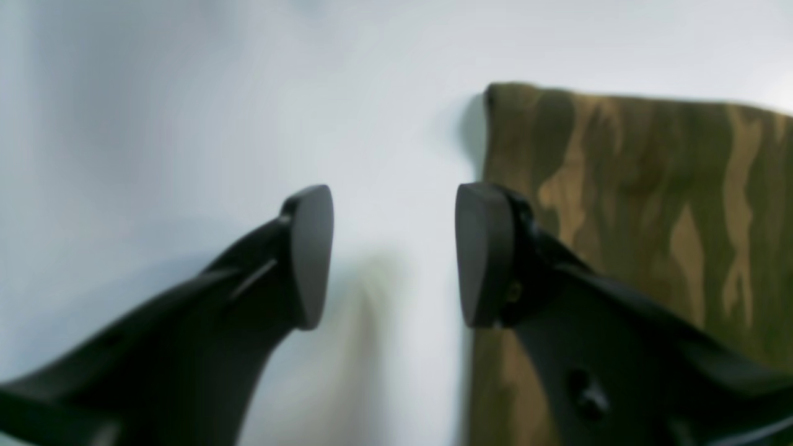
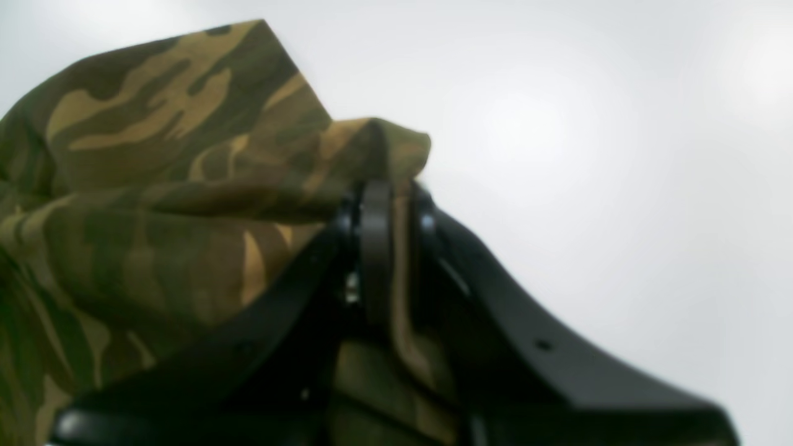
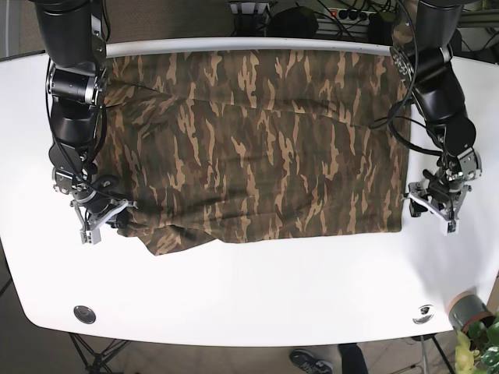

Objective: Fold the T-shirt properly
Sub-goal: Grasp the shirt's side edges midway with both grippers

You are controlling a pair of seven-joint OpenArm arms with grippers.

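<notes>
The camouflage T-shirt (image 3: 257, 140) lies spread across the white counter (image 3: 257, 288), reaching from near the counter's far edge down to about its middle. Most of the cloth is flat, with some wrinkles. Its lower corner on the base view's left is bunched and lifted.

The right hand (image 3: 100, 216) sits at that bunched corner. In the right wrist view the right hand (image 2: 387, 204) has its fingers (image 2: 375, 248) pressed close together with a fold of the T-shirt (image 2: 155, 186) pinched between them. The cloth rises in a peak above the fingertips and drapes away to the side.

The left hand (image 3: 437, 206) is at the opposite lower corner, on the base view's right, just off the shirt's edge. In the left wrist view the left hand (image 1: 394, 254) is partly open, and its two dark pads (image 1: 310, 254) face each other over bare counter (image 1: 186, 124). Nothing is between them. The T-shirt's edge (image 1: 650, 204) runs just behind one finger; whether that finger touches the cloth cannot be told.
</notes>
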